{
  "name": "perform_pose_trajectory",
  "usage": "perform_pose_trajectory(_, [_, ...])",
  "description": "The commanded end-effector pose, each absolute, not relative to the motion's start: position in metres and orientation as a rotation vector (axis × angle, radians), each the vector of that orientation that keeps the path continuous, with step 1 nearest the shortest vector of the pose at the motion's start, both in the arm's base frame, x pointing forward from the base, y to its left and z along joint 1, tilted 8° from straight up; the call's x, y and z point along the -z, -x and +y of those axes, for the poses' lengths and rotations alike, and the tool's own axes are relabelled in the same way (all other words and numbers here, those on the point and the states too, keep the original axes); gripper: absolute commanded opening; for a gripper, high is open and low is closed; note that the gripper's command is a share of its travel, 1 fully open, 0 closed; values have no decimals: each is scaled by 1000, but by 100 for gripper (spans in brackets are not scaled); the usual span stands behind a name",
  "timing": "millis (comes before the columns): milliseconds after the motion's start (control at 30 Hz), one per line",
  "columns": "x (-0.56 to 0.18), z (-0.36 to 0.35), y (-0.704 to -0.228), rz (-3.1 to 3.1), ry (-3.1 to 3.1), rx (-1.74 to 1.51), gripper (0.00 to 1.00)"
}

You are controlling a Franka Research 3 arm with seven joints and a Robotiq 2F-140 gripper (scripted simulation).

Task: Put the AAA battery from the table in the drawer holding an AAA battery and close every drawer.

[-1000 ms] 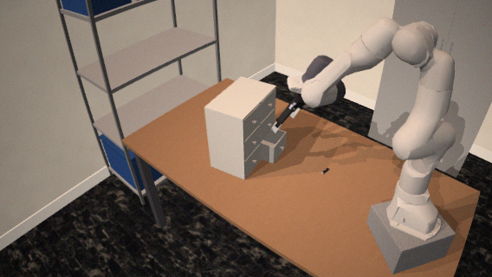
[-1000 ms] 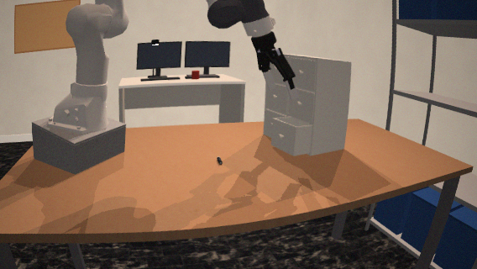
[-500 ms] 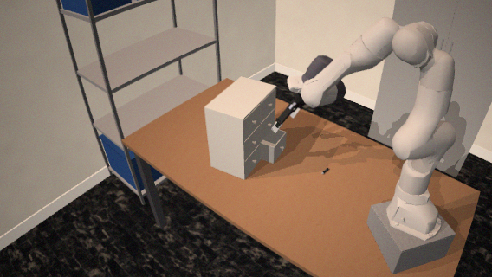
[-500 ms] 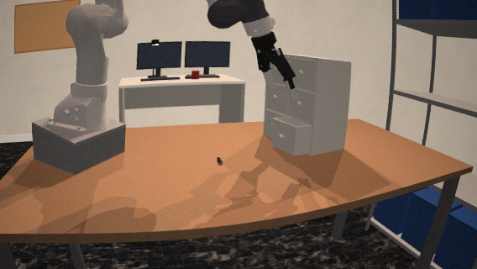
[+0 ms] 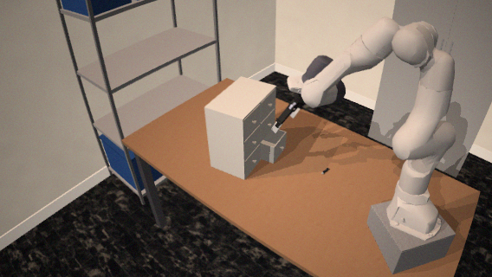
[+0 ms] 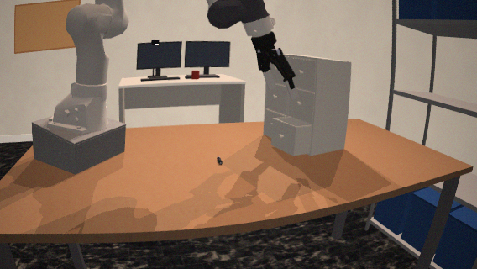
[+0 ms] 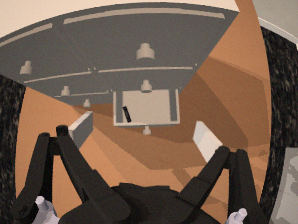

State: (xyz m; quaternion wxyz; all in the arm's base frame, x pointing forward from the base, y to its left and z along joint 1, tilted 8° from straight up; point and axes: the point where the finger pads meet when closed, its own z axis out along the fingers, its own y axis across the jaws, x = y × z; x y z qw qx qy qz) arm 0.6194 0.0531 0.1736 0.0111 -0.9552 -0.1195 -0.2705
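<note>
The small white chest (image 5: 242, 125) stands on the table's far side, also in the exterior view (image 6: 311, 105). One low drawer (image 5: 277, 144) (image 6: 290, 134) is pulled out part way. In the wrist view this open drawer (image 7: 147, 107) holds a dark AAA battery (image 7: 127, 113) at its left side. My gripper (image 5: 281, 121) (image 6: 283, 73) (image 7: 144, 126) is open and empty, above and in front of the open drawer. The loose AAA battery (image 5: 325, 171) (image 6: 219, 160) lies on the table well away from the chest.
A metal shelf rack (image 5: 139, 86) stands behind the table's left end, with blue bins below. My arm's base (image 5: 409, 238) sits on the table's right end. A desk with two monitors (image 6: 182, 80) stands beyond the table.
</note>
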Motion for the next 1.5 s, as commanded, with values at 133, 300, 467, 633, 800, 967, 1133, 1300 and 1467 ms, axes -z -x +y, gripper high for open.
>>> perform_pose_trajectory(133, [-173,54,-619,-378,2979,839,100])
perform_pose_trajectory(300, [-173,54,-619,-378,2979,839,100])
perform_pose_trajectory(467, [-173,54,-619,-378,2979,839,100])
perform_pose_trajectory(633, [-173,54,-619,-378,2979,839,100])
perform_pose_trajectory(800, [-173,54,-619,-378,2979,839,100])
perform_pose_trajectory(967, [-173,54,-619,-378,2979,839,100])
perform_pose_trajectory(1133, [-173,54,-619,-377,2979,839,100])
perform_pose_trajectory(1300, [-173,54,-619,-373,2979,839,100])
perform_pose_trajectory(1467, [-173,54,-619,-364,2980,839,100])
